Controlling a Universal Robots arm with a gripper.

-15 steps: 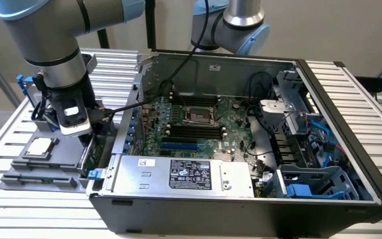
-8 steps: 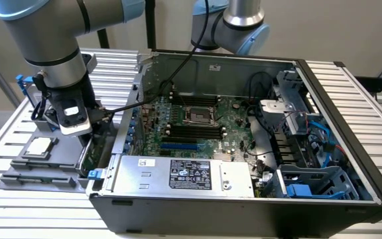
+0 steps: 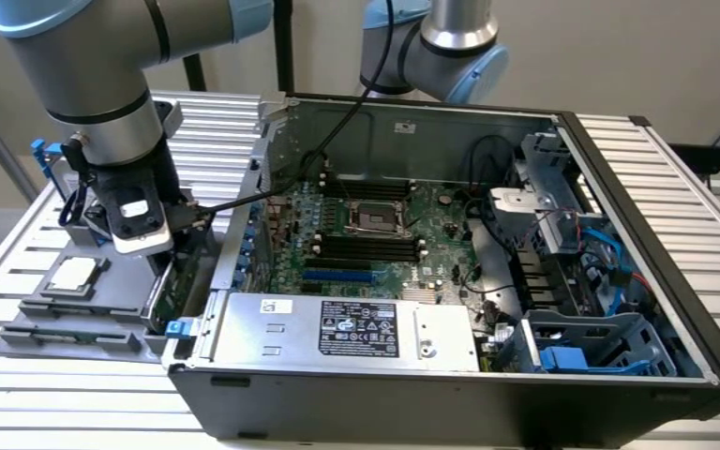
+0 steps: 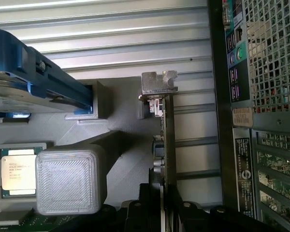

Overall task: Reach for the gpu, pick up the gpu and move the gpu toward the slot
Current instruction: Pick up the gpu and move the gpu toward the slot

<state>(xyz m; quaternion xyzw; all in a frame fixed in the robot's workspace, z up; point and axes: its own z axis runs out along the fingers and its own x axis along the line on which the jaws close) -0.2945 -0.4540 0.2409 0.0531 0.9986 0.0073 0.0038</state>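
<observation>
The gpu [image 4: 168,145] stands on edge in the grey holder [image 4: 121,121], a thin dark card with its silver bracket [image 4: 158,82] at the far end. My gripper [image 4: 163,212] is shut on it, with one dark finger pressed against each face of the card. In the exterior view the gripper [image 3: 175,246] is low at the holder on the exterior view's left, just outside the computer case, and the green gpu [image 3: 185,281] shows below it. The blue slot [image 3: 335,277] lies on the motherboard inside the open case.
A silver CPU chip [image 3: 72,274] lies on the grey tray [image 3: 35,333], and a hard drive in a blue frame [image 4: 19,82] is nearby. The case wall [image 3: 254,216] rises right beside the gpu. A power supply [image 3: 348,328] fills the case front. A second arm [image 3: 442,47] is behind.
</observation>
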